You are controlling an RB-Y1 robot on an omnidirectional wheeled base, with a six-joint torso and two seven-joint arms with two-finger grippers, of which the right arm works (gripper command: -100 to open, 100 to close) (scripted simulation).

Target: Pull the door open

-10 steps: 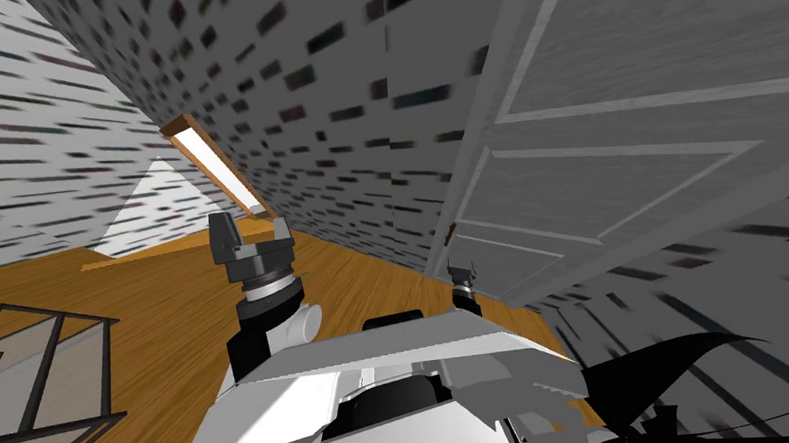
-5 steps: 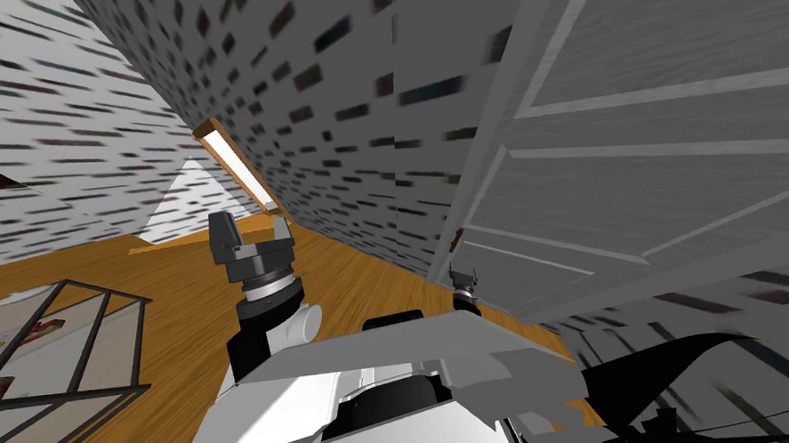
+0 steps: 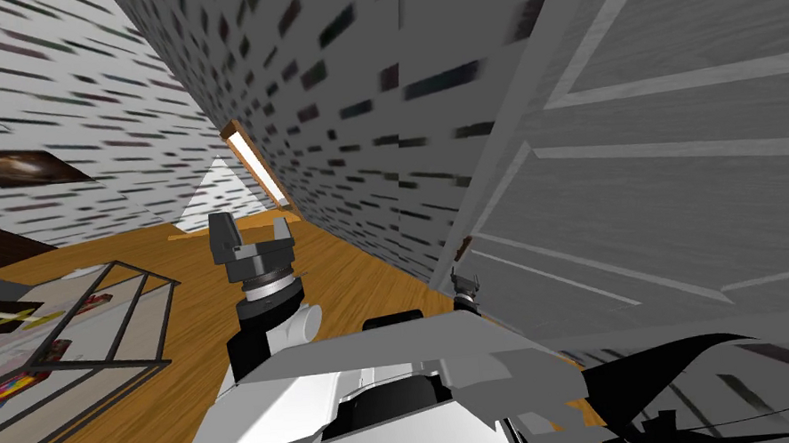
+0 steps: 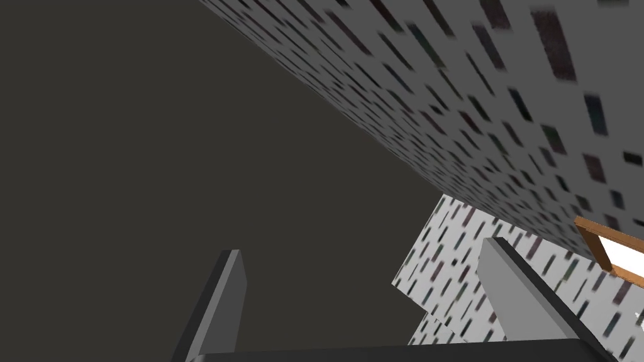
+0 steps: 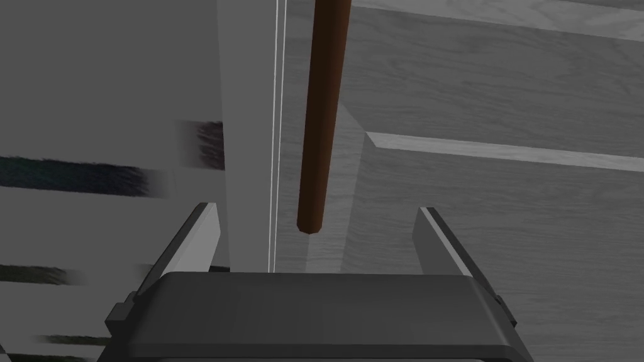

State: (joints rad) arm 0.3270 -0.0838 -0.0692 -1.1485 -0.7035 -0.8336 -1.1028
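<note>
The big grey door (image 3: 691, 162) is close on my right. Its brown handle (image 5: 322, 126) ends between the spread fingers of the right gripper (image 5: 317, 210), which holds nothing. Grabbing just that tip could slip off when pulling. The left gripper (image 3: 250, 224) is spread too, held up.

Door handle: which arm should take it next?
Right. The right gripper is open at the door, the brown handle lined up between its fingers. The left gripper, also open, is raised away from it.

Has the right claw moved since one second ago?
Yes: the right claw came closer to the door handle; the whole view shifted, so my base carried it.
</note>
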